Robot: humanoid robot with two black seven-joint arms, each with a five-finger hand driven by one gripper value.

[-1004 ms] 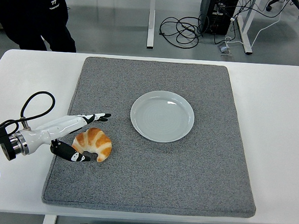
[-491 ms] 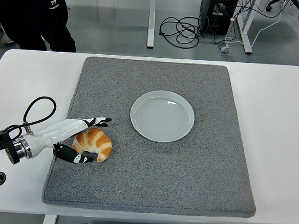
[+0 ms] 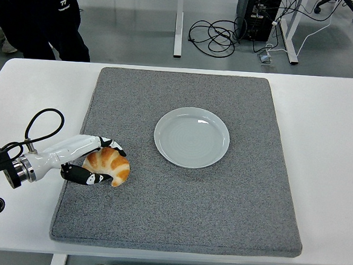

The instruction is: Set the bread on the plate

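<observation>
- Since a second ago, my left hand [image 3: 96, 160] has closed in: the upper fingers, which pointed out straight past the croissant, now curl down over its top, and the thumb side has tucked in under its near edge.
- Over that same second the croissant [image 3: 107, 166] has shifted a touch up and to the left, and it looks slightly tilted in the hold.
- As I read it, the left hand is now gripping the croissant between the upper fingers [image 3: 114, 144] and the thumb below, though I cannot tell whether it has left the surface yet.
- It sits at the left part of the grey mat [image 3: 219, 214], well apart from the pale plate [image 3: 191, 138], which stands empty near the mat's middle.
- My right arm is not in view.
- A person in dark clothes [image 3: 39, 14] stands beyond the white table [image 3: 329, 119] at the far left, clear of the work.
- Risk one: the pinch reaches across most of a curved, flaky pastry, but a fast lift could let it swing and drop.
- Risk two: squeezing harder to prevent that could crush it.
- Risk three: carrying low could drag it on the mat or knock the plate's rim and push the plate.
</observation>
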